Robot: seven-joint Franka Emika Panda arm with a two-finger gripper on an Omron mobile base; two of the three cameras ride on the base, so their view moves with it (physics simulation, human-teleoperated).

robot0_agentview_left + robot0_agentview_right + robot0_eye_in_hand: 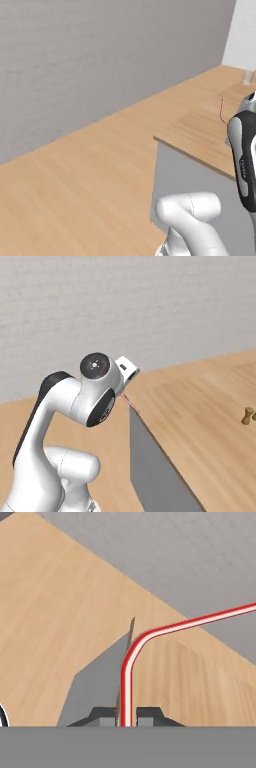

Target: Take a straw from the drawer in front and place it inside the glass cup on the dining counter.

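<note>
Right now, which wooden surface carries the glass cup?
The raised dining counter with the grey side, not the lower floor; the glass cup stands near its far corner.

The place was a rendered home kitchen, plain and sparsely furnished. A wide light-wood dining counter (pixel 200 130) on a flat grey cabinet side (pixel 150 466) took up the right of the left base view, from about two to four o'clock. A clear glass cup (pixel 248 77) stood on it near two o'clock. The floor (pixel 75 185) was light wood planking, running to a long grey wall (pixel 100 55) across the top. A small wooden piece (pixel 247 415) sat on the counter at three o'clock in the right base view.
</note>
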